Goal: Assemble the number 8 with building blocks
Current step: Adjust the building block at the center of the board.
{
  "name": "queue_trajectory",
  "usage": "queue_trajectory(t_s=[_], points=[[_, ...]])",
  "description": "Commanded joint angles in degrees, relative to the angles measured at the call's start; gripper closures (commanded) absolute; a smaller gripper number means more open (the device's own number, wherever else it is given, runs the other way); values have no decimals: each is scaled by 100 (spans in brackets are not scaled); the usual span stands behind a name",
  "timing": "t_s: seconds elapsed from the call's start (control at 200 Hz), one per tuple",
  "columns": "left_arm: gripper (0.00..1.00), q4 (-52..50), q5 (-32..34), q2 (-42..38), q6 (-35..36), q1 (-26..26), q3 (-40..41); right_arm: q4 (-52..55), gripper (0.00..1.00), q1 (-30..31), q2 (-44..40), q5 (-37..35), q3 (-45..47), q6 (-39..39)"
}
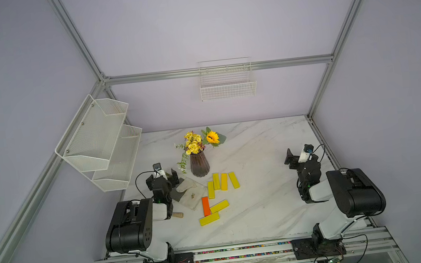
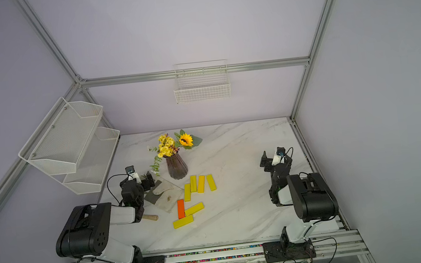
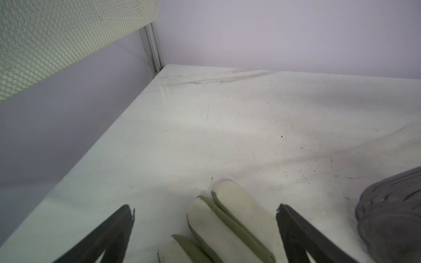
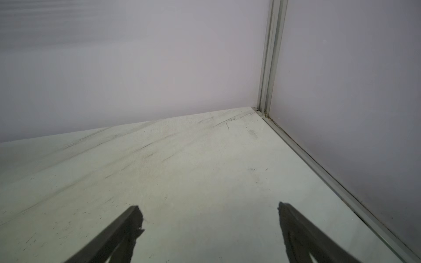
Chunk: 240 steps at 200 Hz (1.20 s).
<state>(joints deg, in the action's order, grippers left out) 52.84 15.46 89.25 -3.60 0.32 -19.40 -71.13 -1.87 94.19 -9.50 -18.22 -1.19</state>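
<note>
The left pincer (image 3: 205, 208) is wide open and grips nothing; its dark fingers (image 3: 114, 227) stand apart above the white table (image 3: 205, 136). Between them, just below, lie the pale fingers of a glove (image 3: 239, 205). A wooden handle (image 1: 178, 215) lies behind this pincer, partly hidden under its arm. Just beside the pincer, on its right, stands a dark ribbed vase (image 1: 200, 165) with yellow flowers (image 1: 193, 142).

The building blocks (image 1: 224, 181) lie loose on the table, to the right of the left pincer and past the glove. They are between both pincers but closer to the left one. Four yellow ones lie almost parallel near the foot of the vase. The orange block (image 1: 206, 206) lies a little more behind, and a slanted yellow block (image 1: 219, 206) touches its side; one more yellow block (image 1: 209, 219) lies at its rear end. They make no digit yet.

The right pincer (image 4: 209, 207) is also wide open and empty, over bare table, well apart from the blocks, which are on its left. Far ahead of both pincers a wire basket (image 1: 227, 82) hangs on the back wall. A mesh shelf (image 1: 98, 138) hangs to the left of the left pincer, higher than it.
</note>
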Motion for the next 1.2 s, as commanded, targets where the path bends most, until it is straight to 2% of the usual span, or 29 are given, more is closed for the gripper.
queue_trajectory(t_s=[0.0, 0.335, 0.71, 0.79, 0.895, 0.935, 0.98, 1.08, 1.145, 1.195], points=[[0, 228, 58, 4, 74, 45, -124, -48, 3, -33, 38, 27, -84, -5], [0, 216, 77, 13, 43, 43, -136, -27, 2, -56, 47, 78, -95, -25], [0, 235, 80, 4, 39, 41, -119, 87, 3, -167, -25, 454, -132, 10], [0, 185, 248, -135, 16, 39, -124, 423, 3, -82, -297, 402, -203, 115], [0, -632, 454, -822, 11, -38, -182, 1518, 4, 146, -1059, 11, -454, 152], [0, -1088, 702, -1246, -30, -155, -195, 2125, 5, 283, -1327, -272, -620, 74], [0, -1412, 1266, -1549, -207, -310, -187, 2753, 7, 529, -1580, -670, -810, -107], [0, -2899, 2254, -2345, -1196, -595, -357, 4214, 9, 1337, -1884, -1375, -1408, -603], [0, -4013, 3131, -2767, -1376, -966, -678, 5276, 10, 1786, -1911, -1251, -1912, -1136], [0, -5133, 3660, -3039, -1939, -1172, -1087, 5944, 13, 2092, -1835, -1079, -2249, -1551]])
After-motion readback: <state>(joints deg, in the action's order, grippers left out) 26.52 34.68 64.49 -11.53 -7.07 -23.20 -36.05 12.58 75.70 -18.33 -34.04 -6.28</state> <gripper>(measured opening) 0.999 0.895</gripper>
